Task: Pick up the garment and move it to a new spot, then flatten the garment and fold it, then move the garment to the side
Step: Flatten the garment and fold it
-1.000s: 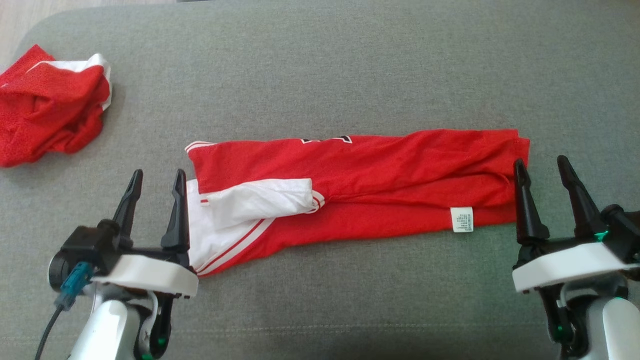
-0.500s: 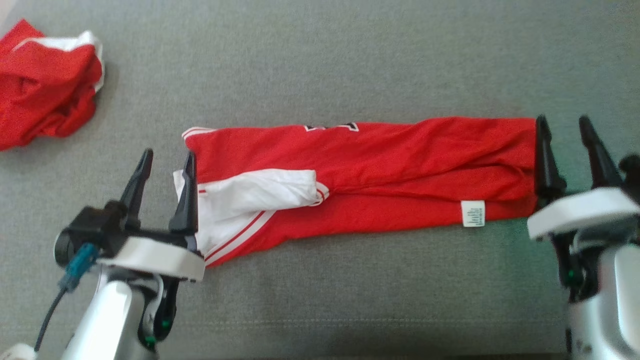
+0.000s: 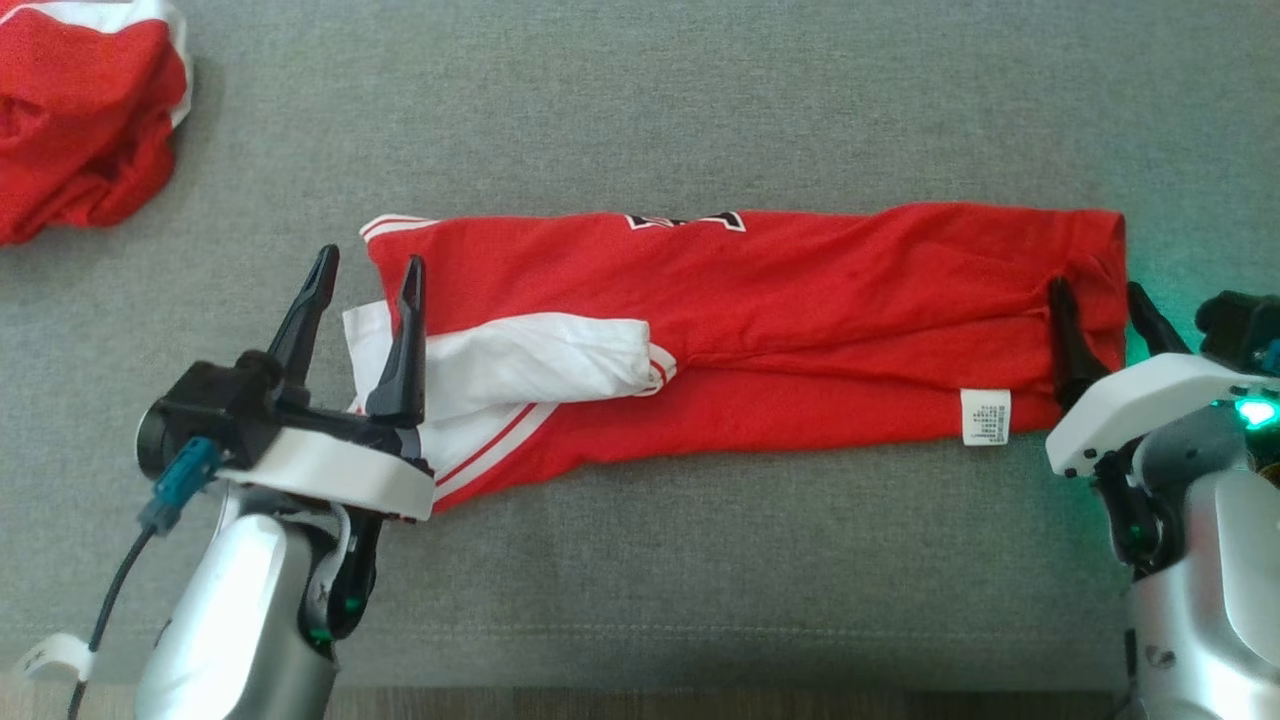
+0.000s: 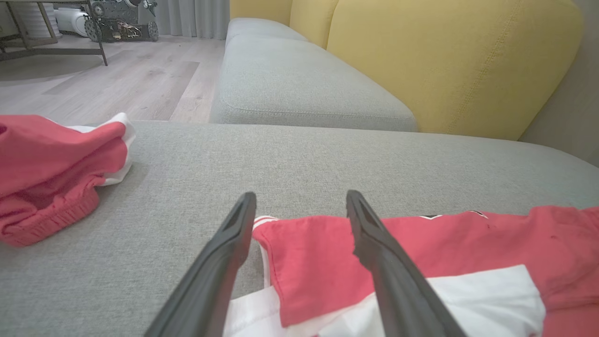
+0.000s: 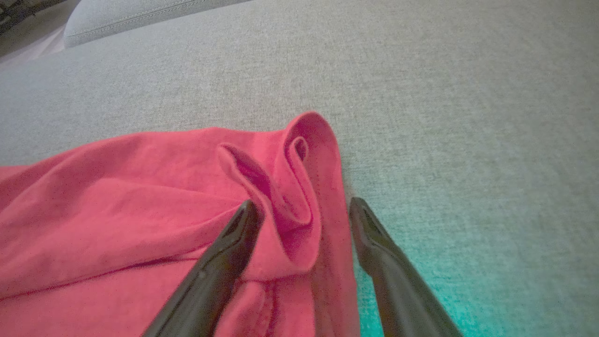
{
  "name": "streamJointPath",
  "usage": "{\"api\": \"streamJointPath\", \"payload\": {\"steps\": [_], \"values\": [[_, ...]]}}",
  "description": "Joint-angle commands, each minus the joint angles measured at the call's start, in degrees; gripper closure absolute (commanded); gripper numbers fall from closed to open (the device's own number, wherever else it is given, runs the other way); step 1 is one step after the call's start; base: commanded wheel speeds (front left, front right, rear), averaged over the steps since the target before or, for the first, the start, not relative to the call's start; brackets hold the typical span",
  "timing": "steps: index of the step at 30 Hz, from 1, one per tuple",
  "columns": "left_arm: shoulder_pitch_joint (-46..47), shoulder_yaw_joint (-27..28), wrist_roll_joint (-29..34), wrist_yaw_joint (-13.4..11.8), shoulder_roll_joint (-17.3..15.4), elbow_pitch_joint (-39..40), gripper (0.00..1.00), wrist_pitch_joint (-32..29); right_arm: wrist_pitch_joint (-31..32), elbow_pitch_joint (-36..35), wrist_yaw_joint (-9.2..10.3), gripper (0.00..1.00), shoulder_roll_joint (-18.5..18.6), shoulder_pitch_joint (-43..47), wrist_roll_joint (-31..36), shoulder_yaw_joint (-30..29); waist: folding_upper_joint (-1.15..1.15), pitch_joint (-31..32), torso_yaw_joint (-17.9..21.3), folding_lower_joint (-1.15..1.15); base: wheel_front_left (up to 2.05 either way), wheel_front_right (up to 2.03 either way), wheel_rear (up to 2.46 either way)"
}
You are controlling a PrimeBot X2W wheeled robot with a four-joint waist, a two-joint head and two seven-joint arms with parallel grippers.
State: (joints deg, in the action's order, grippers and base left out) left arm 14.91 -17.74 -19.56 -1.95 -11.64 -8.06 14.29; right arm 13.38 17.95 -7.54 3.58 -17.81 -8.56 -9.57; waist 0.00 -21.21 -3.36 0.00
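Left gripper [image 3: 368, 257]: fingers apart, nothing clamped. In the left wrist view [image 4: 300, 195] one finger is over bare grey cushion, the other over red cloth, so the garment's left edge falls between them. Cannot tell if the tips touch the fabric.

Right gripper [image 3: 1097, 288]: fingers apart, not closed on anything. The right wrist view [image 5: 303, 204] shows a rolled, upstanding fold of the garment's right end between the two fingers; the left finger lies against the red cloth, the right finger is over the cushion just beside the hem.

Garment [image 3: 800, 290]: red jersey folded into a long band, lying crosswise on the grey sofa seat [image 3: 640, 100], one end at each gripper. White panel [image 3: 540, 365] with red stripes folded over the left part; small white label [image 3: 985, 417] at the near edge, close to the right gripper. Part of a black-and-white print shows at the far edge.

Second red and white garment [image 3: 70, 110]: crumpled heap at the far left of the seat, well apart from the band.

Yellow backrest [image 4: 444, 61] and wooden floor [image 4: 117, 70] lie beyond the seat.
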Motion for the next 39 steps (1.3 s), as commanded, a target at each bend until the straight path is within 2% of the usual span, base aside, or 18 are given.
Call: {"api": "streamJointPath", "payload": {"steps": [1,11,15,16,17,22,26,33,39], "values": [[2.0,2.0,0.6,0.1,-0.8,1.5,0.0,0.6,0.4,-1.5,0.05,0.0,-0.2,0.0,-0.6,1.5,0.0,-0.1,0.1,0.0,0.0,0.0,0.0],[2.3,2.6,1.0,0.8,-0.1,1.0,0.0,0.7,2.4,-1.8,0.05,0.0,-0.7,4.7,-6.1,4.7,0.0,-0.7,0.7,0.0,0.0,0.0,0.0],[2.4,3.0,1.4,1.2,0.1,1.0,0.0,0.7,2.9,-1.1,0.05,0.0,-0.7,5.2,-6.4,4.9,0.0,-0.9,0.8,0.0,0.0,0.0,0.0],[2.4,3.0,1.4,1.3,0.2,1.0,0.0,0.7,3.0,-1.0,0.05,0.55,-0.7,5.3,-6.7,5.1,0.0,-0.9,0.8,0.0,0.0,0.0,0.0],[2.4,3.1,1.5,1.3,0.3,1.0,0.0,0.7,3.1,-1.0,0.05,0.98,-0.7,5.5,-6.9,5.2,0.0,-0.9,0.8,0.0,0.0,0.0,0.0],[2.3,3.8,1.8,1.6,0.5,0.9,0.0,0.7,3.1,-1.7,0.05,1.0,-0.7,7.1,-7.1,6.0,0.0,-0.5,0.9,0.0,0.0,0.0,0.0],[1.7,4.7,2.3,1.7,0.7,0.9,0.0,0.7,0.5,-4.2,0.05,1.0,-0.7,7.3,-6.8,4.2,0.0,0.3,1.4,0.0,0.0,0.0,0.0],[1.1,5.5,2.8,1.7,0.9,1.2,0.0,0.7,0.3,-7.4,0.05,1.0,-0.7,6.5,-5.3,-1.7,0.0,1.3,2.0,0.0,0.0,0.0,0.0],[0.8,5.9,3.0,1.9,1.3,1.1,0.0,0.7,2.4,-10.4,0.05,1.0,-0.5,5.3,-3.7,-8.1,0.0,2.0,2.1,0.0,0.0,0.0,0.0]]}}
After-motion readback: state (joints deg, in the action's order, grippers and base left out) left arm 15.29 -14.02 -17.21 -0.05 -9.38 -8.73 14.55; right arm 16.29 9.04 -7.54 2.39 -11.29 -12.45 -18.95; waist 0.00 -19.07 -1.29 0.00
